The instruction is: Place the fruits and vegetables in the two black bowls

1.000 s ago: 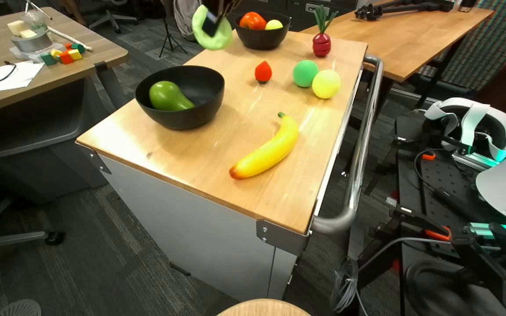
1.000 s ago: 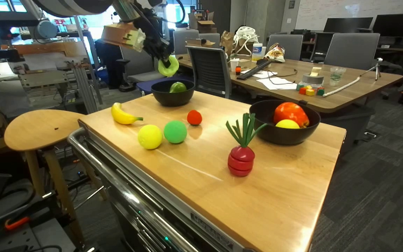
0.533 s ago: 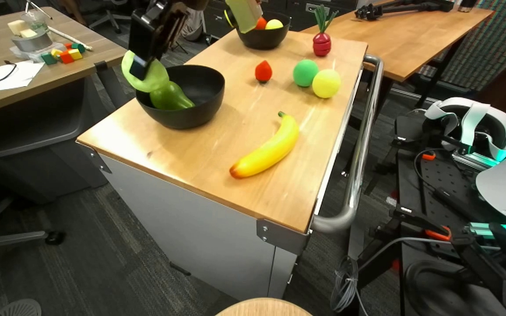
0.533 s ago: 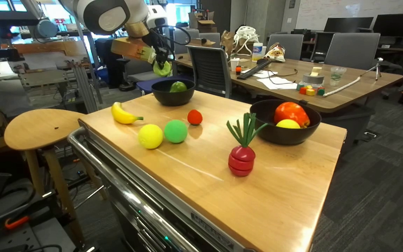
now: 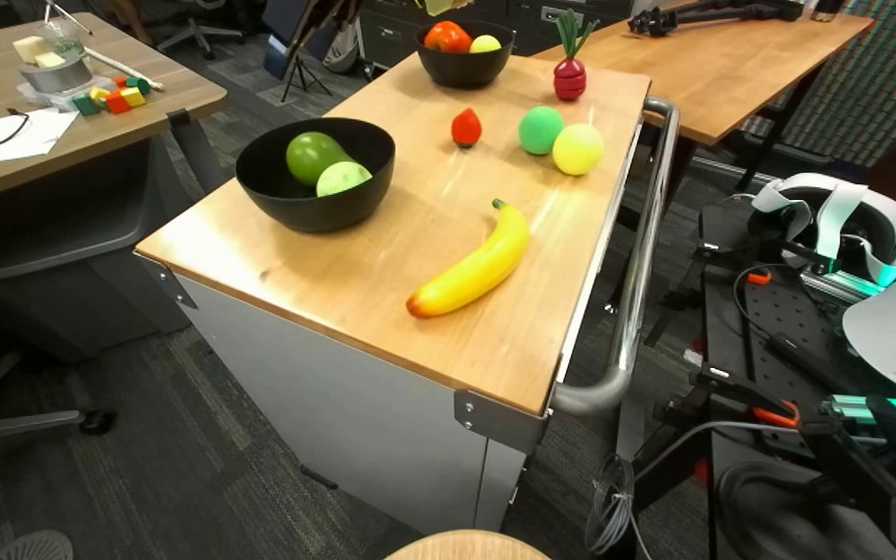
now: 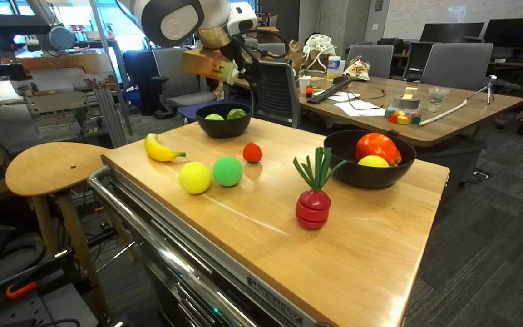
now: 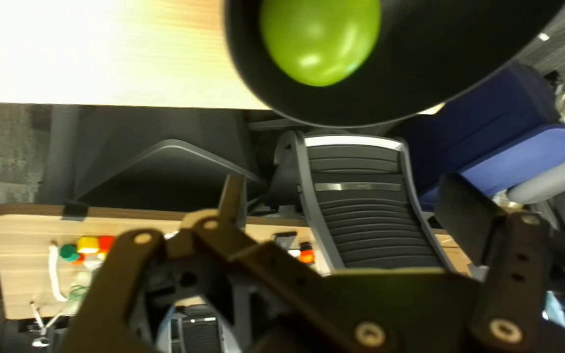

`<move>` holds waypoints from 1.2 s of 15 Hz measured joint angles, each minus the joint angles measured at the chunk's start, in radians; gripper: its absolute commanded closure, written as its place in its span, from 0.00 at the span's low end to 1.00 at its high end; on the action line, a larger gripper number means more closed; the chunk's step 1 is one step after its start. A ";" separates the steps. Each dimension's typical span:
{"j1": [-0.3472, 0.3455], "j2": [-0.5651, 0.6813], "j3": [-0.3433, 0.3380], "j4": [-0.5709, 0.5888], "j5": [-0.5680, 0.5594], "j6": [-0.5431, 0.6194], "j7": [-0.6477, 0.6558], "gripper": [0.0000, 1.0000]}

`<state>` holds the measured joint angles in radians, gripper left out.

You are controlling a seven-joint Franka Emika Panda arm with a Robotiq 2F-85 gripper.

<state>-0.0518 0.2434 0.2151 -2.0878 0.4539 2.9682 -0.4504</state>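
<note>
A black bowl [image 5: 316, 211] holds a dark green fruit [image 5: 313, 155] and a pale green piece [image 5: 343, 178]. Red-orange produce [image 6: 378, 147] and a yellow fruit [image 6: 373, 161] lie in the other black bowl [image 6: 370, 177]. On the wooden top are the banana [image 5: 473, 268], a small red-orange piece [image 5: 466, 128], a green ball [image 6: 227, 171], a yellow ball [image 6: 194, 177] and the upright radish [image 6: 313, 209]. In the wrist view my gripper [image 7: 346, 189] is open, its fingers wide apart with nothing between them. It is above and clear of the bowl with the green pieces.
A metal rail [image 6: 166, 254] runs along one side of the wooden top. A round stool [image 6: 52, 165] stands at one end. Behind are a grey chair [image 6: 273, 91] and a desk [image 6: 466, 102] with blocks, tape and papers.
The pale green piece was in my gripper, was carried over the bowl and now lies inside it. The gripper has opened and moved sideways. The dark green fruit has shifted.
</note>
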 measured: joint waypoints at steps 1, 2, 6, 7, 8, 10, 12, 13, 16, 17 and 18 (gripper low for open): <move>0.030 -0.007 -0.068 -0.020 -0.089 0.000 0.083 0.00; 0.073 -0.020 -0.151 -0.047 -0.179 -0.001 0.159 0.00; 0.234 -0.098 -0.474 -0.145 -0.537 -0.070 0.344 0.00; 0.281 -0.124 -0.558 -0.147 -0.628 -0.127 0.374 0.00; 0.328 -0.154 -0.632 -0.142 -0.717 -0.204 0.402 0.00; 0.357 -0.224 -0.669 -0.150 -0.854 -0.347 0.451 0.00; 0.366 -0.262 -0.667 -0.166 -0.881 -0.386 0.460 0.00; 0.336 -0.264 -0.634 -0.169 -0.880 -0.388 0.460 0.00; 0.189 -0.227 -0.510 -0.181 -0.878 -0.321 0.517 0.00; 0.152 -0.205 -0.488 -0.193 -0.882 -0.257 0.548 0.00; 0.122 -0.182 -0.473 -0.208 -0.886 -0.199 0.575 0.00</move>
<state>0.0701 0.0611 -0.2583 -2.2955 -0.4324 2.7697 0.1244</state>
